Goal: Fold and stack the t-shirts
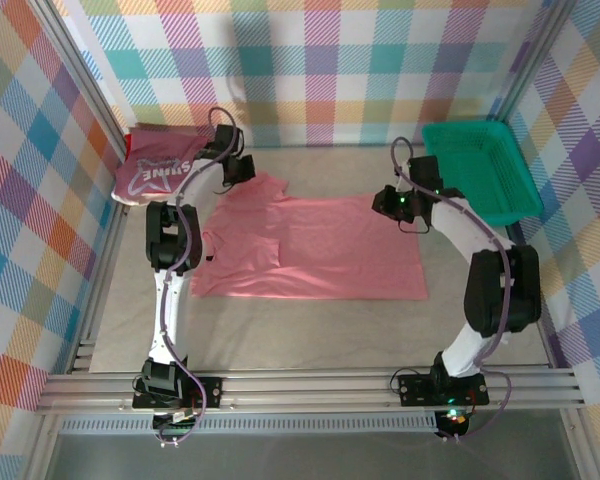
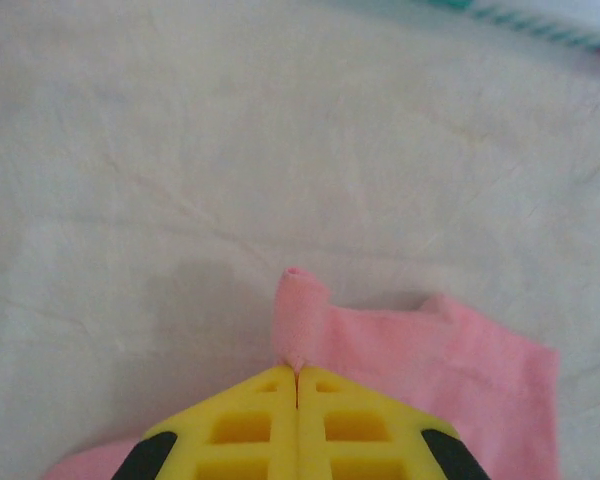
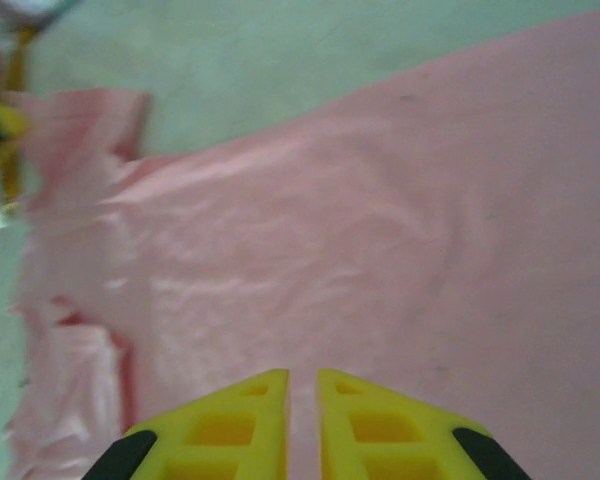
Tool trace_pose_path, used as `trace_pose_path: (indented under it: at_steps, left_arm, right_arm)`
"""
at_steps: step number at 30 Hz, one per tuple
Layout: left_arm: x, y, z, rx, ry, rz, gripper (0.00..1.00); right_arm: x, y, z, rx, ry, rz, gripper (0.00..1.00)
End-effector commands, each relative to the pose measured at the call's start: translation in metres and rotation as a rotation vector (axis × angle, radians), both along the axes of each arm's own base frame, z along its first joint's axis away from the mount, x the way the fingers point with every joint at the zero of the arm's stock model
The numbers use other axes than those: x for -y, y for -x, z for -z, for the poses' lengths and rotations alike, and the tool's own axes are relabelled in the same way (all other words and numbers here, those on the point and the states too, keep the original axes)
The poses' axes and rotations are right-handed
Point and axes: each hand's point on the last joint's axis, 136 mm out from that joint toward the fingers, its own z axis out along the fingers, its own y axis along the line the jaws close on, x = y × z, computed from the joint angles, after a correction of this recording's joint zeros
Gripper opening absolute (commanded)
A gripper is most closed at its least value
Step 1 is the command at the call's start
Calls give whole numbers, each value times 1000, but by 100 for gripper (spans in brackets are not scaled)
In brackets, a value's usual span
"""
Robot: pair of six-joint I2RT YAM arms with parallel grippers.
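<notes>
Bench (image 1: 300, 335) pale grey, bare along the lower part of the top view, with the pink shirt (image 1: 320, 255) spread mostly flat across the centre of the frame, hem toward the right, collar and sleeves toward the left. Upper sleeve bunched just left of centre, up by the left arm's tip.

In the left wrist view, left fingers (image 2: 245, 430) pressed together at bottom centre, pinching a small upright fold of the pink shirt (image 2: 305, 310). Rest of that sleeve lying flat toward the lower right, bare bench (image 2: 280, 130) above it.

In the right wrist view, right fingers (image 3: 240, 420) at bottom centre with a narrow slit between them, high over the pink shirt (image 3: 380, 220). No cloth is caught in the slit.

Lettered shirt (image 1: 155, 175), dark pink with white print, heaped in the upper left corner of the top view, apart from the pink shirt. Green basket (image 1: 480, 170) at upper right, beside the right arm.
</notes>
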Motion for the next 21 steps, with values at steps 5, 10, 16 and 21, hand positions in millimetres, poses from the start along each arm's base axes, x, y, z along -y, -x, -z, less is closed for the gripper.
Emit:
trace_pose_path:
  at_steps: [5,10,16,21]
  left_arm:
    - [-2,-14,-50,75,-75,28,0]
    - [-1,-14,-53,83,-76,35,0]
    - [-4,-9,-52,90,-104,37,0]
    - [-5,-6,-45,76,-117,50,0]
  right_arm:
    - [40,-43,33,-95,232,116,17]
    - [57,-71,50,-131,302,175,21]
    - [79,-96,73,-188,399,243,30]
    - [97,-110,92,-259,463,297,32]
